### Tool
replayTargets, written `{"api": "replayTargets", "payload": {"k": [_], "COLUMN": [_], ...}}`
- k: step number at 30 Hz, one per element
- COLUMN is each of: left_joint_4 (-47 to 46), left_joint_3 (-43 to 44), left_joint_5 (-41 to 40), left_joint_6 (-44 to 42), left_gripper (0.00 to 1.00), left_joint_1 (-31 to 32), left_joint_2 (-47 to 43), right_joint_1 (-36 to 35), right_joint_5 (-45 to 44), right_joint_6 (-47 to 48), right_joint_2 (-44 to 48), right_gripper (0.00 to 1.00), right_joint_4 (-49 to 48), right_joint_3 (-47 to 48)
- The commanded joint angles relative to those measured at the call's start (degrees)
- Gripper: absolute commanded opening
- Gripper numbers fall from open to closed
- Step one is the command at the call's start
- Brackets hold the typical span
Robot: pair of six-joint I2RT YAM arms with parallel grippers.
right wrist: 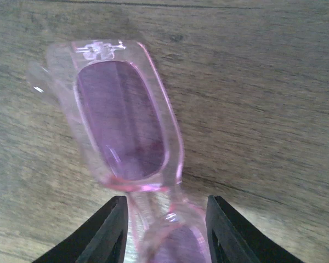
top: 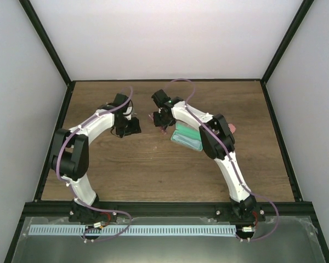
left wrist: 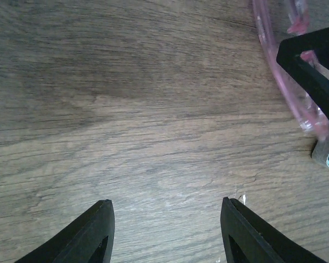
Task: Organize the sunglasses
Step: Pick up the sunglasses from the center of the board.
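1. Nearest the lens in the right wrist view, the right gripper has its fingers set close on the bridge of the pink sunglasses. Both pads look to touch the frame, so I read it as clamped.
2. One purple lens juts out ahead of those fingers over the table. Whether the pair is lifted or resting on the wood I cannot tell.
3. Low over bare wood, the left gripper has its fingers wide apart with nothing between them. The sunglasses show at the top right of its view, near but apart.
4. From above, the two grippers face each other mid-table. A teal case lies just beside the right gripper, to its right and nearer the bases. A striped case peeks out past the right arm. No second pair shows in any view.
5. Step in hand, as I judge it: the pink pair is grasped and awaits placing.
6. The next move likely calls for a steady carry to the teal case without the thin bridge twisting in the grip. Whether that case is open I cannot tell, and the free left gripper may be needed to help.
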State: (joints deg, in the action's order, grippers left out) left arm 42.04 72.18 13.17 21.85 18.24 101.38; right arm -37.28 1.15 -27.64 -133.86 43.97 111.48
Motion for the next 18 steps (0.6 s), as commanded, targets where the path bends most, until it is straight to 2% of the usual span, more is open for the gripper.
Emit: {"api": "replayTargets", "payload": {"k": [1,5,13,18], "left_joint_4": [-0.91,-1.32,-2.43,-3.13], "left_joint_3": [-0.83,-1.71,-2.52,-3.16], "left_joint_5": [1.01,1.63,3.09,3.52], "left_joint_6": [-2.00,-2.78,-3.04,-3.08], "left_gripper": [0.55,0.55,0.55,0.55], "left_joint_1": [-1.26,-2.36,-3.29,-3.30], "left_joint_2": [-1.44,-1.39,-0.81,-0.64], "right_joint_1": [-0.26,-0.25,-0.41,-0.89], "right_joint_5": [-1.76,-2.79,-4.19,-4.66], "right_joint_6": [2.32,2.84,3.76,4.23], "right_joint_2": [-2.91,-3.24,-2.07,-0.14], "right_gripper": [0.37,0.36,0.15,0.09], "right_joint_4": [2.48,2.61,2.88,2.62], "right_joint_3": [4.66,4.89,4.53,4.47]}}
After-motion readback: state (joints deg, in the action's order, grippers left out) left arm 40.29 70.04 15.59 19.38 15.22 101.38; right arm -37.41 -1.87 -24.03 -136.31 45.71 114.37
